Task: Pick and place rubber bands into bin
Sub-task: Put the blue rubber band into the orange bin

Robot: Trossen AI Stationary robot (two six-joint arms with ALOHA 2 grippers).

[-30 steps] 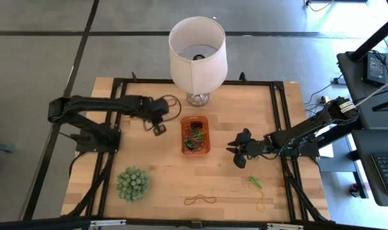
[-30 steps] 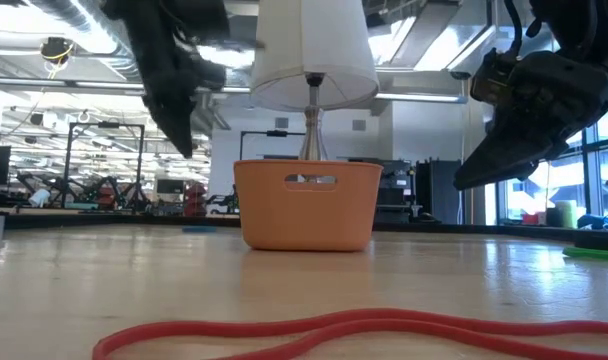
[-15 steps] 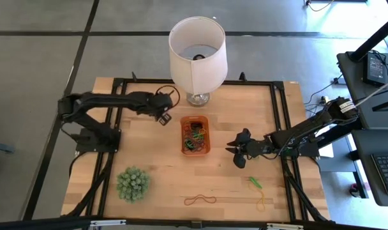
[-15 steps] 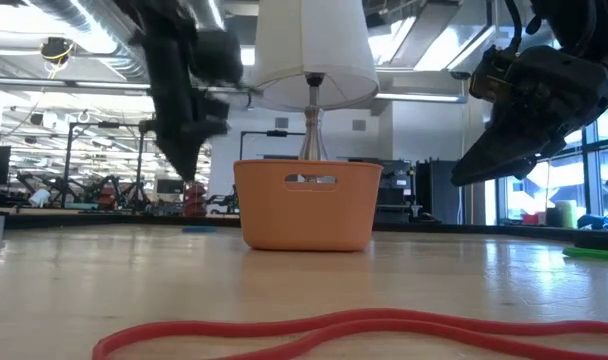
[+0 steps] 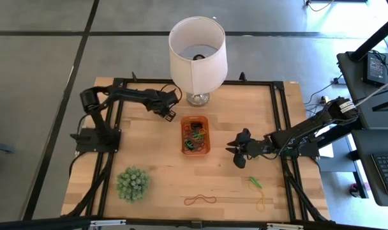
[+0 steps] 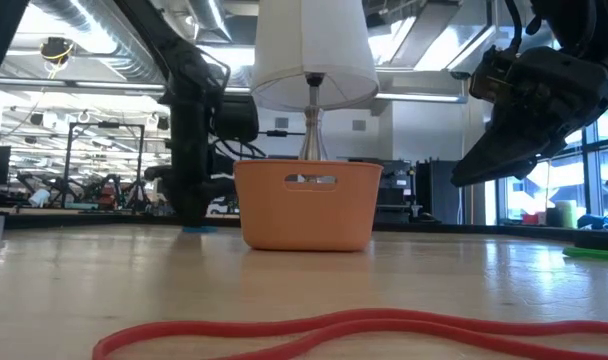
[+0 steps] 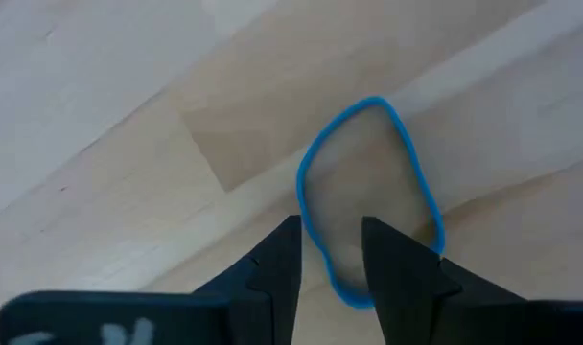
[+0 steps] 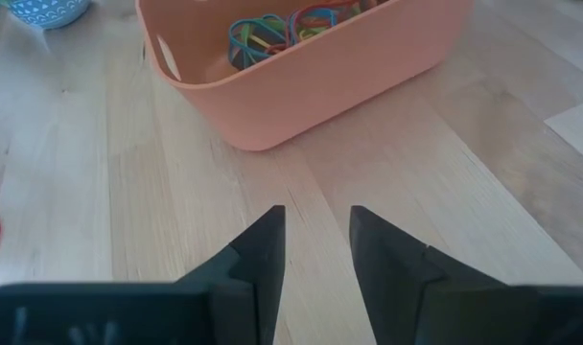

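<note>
A blue rubber band [image 7: 373, 99] lies flat on the wooden table, left of the orange bin [image 5: 183, 135] and toward the far edge. My left gripper [image 7: 330, 251] points down over it and is open, with one side of the loop [image 7: 315, 235] running between its fingertips. The bin holds several coloured rubber bands [image 8: 263, 34]. Near the front edge lie a red-brown band [image 5: 200, 200], a green one [image 5: 254, 183] and a yellow one [image 5: 261, 204]. My right gripper [image 5: 235, 155] hovers open and holds nothing, right of the bin. My left gripper comes at the blue band from above, one finger [image 7: 277, 264] outside the loop and the other [image 7: 397, 268] over its inside. I cannot tell whether the fingertips touch the band or the table.
A white lamp [image 5: 197, 51] stands at the far edge behind the bin. A spiky green ball plant [image 5: 132, 184] sits at the near left. Bare wood lies between the bin and the loose bands at the front.
My left gripper has gone down to the tabletop and toward the table's far edge and a little to the right, rolling about its own axis as it went. It now stands over the blue band. The bands and the bin lie as they did.
</note>
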